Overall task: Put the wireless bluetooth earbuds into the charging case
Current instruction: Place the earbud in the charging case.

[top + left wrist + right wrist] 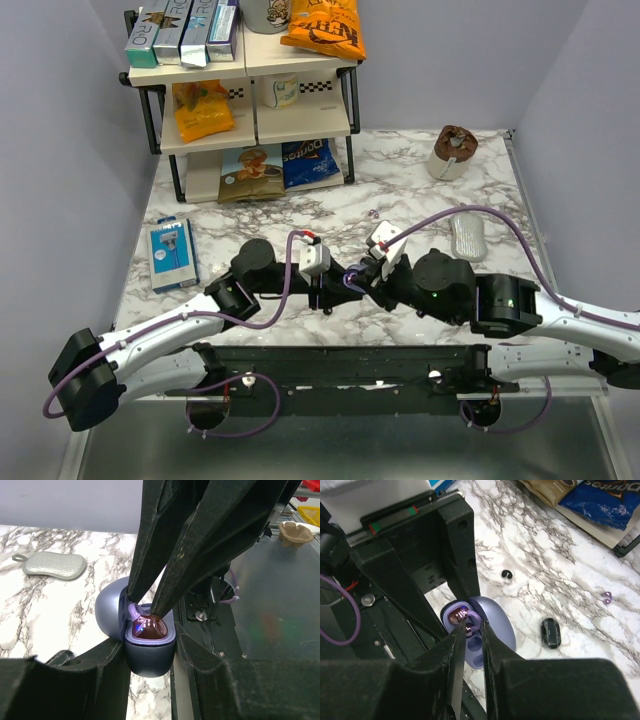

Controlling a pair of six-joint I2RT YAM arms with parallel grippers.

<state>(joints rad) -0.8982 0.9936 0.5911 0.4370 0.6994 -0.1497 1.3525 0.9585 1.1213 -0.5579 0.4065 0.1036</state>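
My left gripper [150, 672] is shut on the lilac-blue charging case [149, 655], holding it upright with its lid open. One glossy dark earbud [149, 626] with a lilac wing sits in a slot of the case [495, 622]. My right gripper [472, 625] comes down from above, jaws a narrow gap apart, fingertips [131, 599] opening around that earbud [456, 614] at its wing. The slot beside it is empty. A black oblong object lies on the marble just past the case. In the top view both grippers [340, 280] meet near the table's front middle.
A grey sponge [468, 237] lies right of the grippers. A shelf rack [245, 90] with snack bags stands at the back left, a blue box [170, 253] at the left, a brown-topped cup [452, 150] at the back right. A small black ring [506, 574] and a lilac speck [606, 597] lie on the marble.
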